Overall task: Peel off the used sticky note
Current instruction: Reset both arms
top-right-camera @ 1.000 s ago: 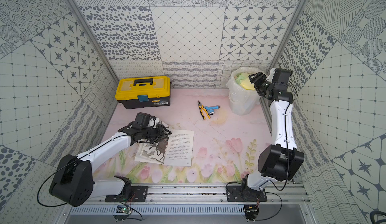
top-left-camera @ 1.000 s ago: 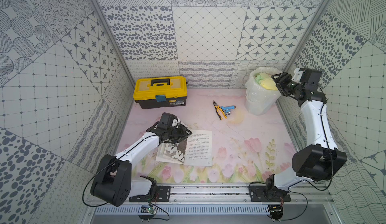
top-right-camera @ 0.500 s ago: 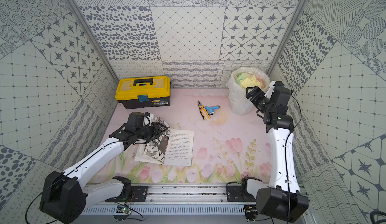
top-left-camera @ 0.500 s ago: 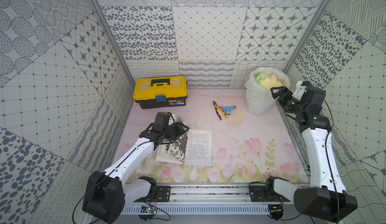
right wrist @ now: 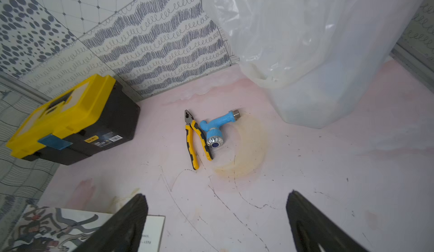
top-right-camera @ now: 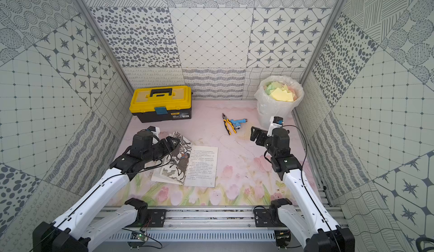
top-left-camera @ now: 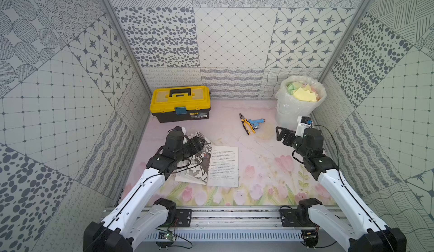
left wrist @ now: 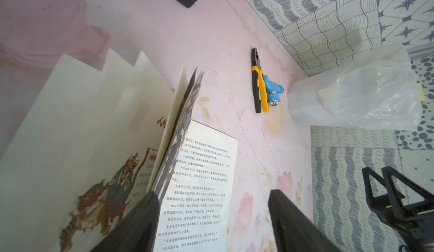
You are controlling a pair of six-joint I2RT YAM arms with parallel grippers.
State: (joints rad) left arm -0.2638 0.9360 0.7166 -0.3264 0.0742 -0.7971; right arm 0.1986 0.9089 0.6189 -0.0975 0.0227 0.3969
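Left wrist view: the left gripper (left wrist: pixel 212 193) is spread over the open book (left wrist: pixel 206 159), a raised page (left wrist: pixel 180 112) beside one finger (left wrist: pixel 138 218). The right gripper (right wrist: pixel 216 194) gapes empty above the table (right wrist: pixel 305 156). Sticky notes (top-left-camera: pixel 303 94) fill the bin (top-left-camera: pixel 288 114) at the table's far right corner.

bare mat (top-left-camera: pixel 258 149) between book (top-left-camera: pixel 223 166) and pliers (top-left-camera: pixel 245 126).

Right gripper (top-left-camera: pixel 283 134) swings off the bin (top-left-camera: pixel 290 112) — down low, jaws thrown wide (yellow note (top-left-camera: pixel 303 95) left on the pile) — and left gripper (top-left-camera: pixel 199 143) eases back over the book (top-left-camera: pixel 223 166), opening too.
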